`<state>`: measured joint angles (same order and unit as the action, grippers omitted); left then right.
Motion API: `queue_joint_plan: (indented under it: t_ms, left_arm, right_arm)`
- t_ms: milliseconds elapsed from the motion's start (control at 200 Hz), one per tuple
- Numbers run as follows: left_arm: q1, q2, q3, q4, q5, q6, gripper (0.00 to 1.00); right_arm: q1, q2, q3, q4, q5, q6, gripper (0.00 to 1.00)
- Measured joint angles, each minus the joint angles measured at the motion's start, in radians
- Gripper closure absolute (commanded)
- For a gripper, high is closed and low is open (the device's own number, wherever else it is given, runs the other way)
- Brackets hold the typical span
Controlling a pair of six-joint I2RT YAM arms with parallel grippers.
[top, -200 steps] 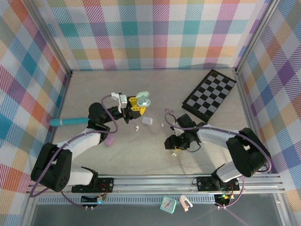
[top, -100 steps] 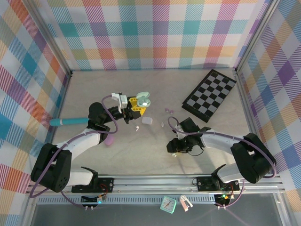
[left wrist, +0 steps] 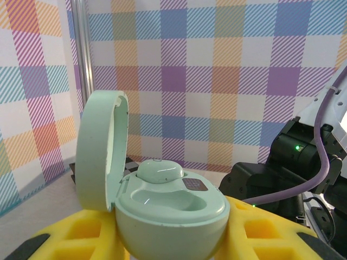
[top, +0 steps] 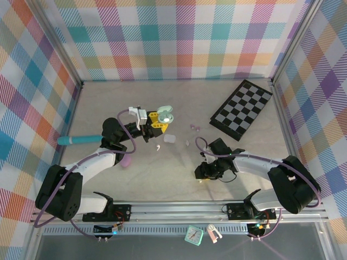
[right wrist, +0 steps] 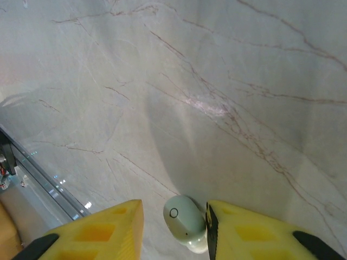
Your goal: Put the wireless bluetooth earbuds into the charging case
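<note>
The left gripper (top: 161,117) pinches an open mint case (left wrist: 168,208), lid upright, with one bud (left wrist: 160,170) seated inside. The right gripper (top: 201,174), low over the table (right wrist: 217,81), has its yellow fingers (right wrist: 103,227) slightly spread around a second bud (right wrist: 181,221), which touches one finger and is clear of the other.

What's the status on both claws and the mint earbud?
Left claw shut on open mint charging case, one earbud seated inside. Right claw open at the tabletop, loose mint earbud between its fingers, touching one. Second socket empty, unobstructed.
</note>
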<state>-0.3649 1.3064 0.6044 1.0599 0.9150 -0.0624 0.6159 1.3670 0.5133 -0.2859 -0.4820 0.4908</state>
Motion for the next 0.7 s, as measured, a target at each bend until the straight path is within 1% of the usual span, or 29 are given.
queue_joint_plan:
  t_ms: [255, 505, 700]
  left_arm:
    - [0.000, 0.000, 0.000, -0.010, 0.000, 0.000, 0.68]
    - [0.000, 0.000, 0.000, -0.011, 0.000, 0.000, 0.68]
    - [0.000, 0.000, 0.000, -0.011, 0.000, 0.000, 0.68]
  right_arm:
    - [0.000, 0.009, -0.003, 0.001, -0.002, 0.000, 0.64]
    - [-0.001, 0.030, 0.006, -0.010, 0.006, -0.001, 0.73]
    - [-0.001, 0.032, 0.014, -0.023, 0.014, 0.001, 0.76]
